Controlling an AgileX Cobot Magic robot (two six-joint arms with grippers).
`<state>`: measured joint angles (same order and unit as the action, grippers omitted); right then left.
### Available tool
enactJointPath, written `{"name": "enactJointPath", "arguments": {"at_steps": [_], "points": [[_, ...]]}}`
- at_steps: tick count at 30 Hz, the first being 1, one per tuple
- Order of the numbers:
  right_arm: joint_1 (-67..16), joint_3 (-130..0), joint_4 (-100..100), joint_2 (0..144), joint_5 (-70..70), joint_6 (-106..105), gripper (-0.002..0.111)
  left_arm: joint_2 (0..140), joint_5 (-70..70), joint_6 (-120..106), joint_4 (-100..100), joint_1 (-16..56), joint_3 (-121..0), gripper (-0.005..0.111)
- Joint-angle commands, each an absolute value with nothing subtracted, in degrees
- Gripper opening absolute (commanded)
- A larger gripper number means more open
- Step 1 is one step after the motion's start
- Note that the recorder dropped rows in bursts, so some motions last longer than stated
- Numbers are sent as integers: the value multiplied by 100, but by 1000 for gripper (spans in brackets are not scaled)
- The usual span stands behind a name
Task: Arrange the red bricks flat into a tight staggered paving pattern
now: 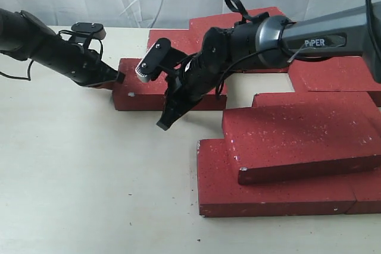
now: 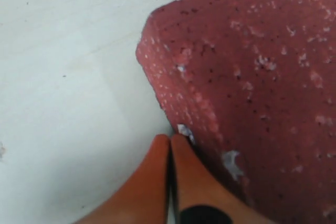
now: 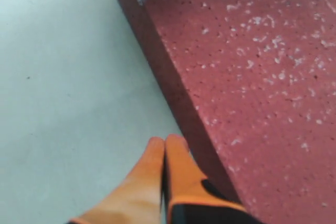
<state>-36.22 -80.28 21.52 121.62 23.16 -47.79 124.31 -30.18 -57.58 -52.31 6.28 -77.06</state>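
1. Far left, the left hand [image 1: 119, 78] comes in low. Its orange fingers [image 2: 152, 174] are pressed flat together with nothing between them, tips right at a chipped corner of the loose brick [image 1: 149, 94].
2. That loose brick lies flat on the pale counter [image 1: 71, 176], long axis running across the exterior view. The left hand sits at its short left end, so a shove from there would drive it lengthwise toward the rest of the paving.
3. Next along, the right hand [image 1: 165, 124] is across the middle, angled down over the same brick's near long edge. Its fingers [image 3: 139, 182] are closed tight and empty, tips just beside the brick's long side wall. A push from here would go across the brick's width, toward the back row.
4. Both hands are right on it, then: the left has the end, the right has the side.
5. Surface check: dark red, gritty, pitted, flecked with white, pale chips at the corners. I'd expect it to drag on the smooth counter, not glide.
6. Over on the right, the laid bricks [image 1: 262, 203] step in a stagger, with a pocket of bare counter beyond the loose brick's right end. The top brick [image 1: 297, 135] seems to rest on its neighbours, not flat down.
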Motion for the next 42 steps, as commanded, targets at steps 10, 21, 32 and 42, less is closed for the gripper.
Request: {"name": "enactJointPath", "arguments": {"at_steps": [10, 21, 32, 42], "points": [[-3262, -8031, 2078, 12149, 2414, -4642, -1, 12483, -2993, -6209, -5808, 653, -7741, 0], [-3249, -8031, 1706, 12149, 2579, -4383, -1, 12483, -2820, -6268, -5843, 857, -7746, 0], [-3249, -8031, 1706, 12092, 2686, -4383, -1, 12483, -2287, -6317, -5862, 1215, -7783, 0], [-3266, -8031, 1515, 11411, 4015, -4345, -1, 12387, -2822, -6049, -5390, 688, -7783, 0]]}}
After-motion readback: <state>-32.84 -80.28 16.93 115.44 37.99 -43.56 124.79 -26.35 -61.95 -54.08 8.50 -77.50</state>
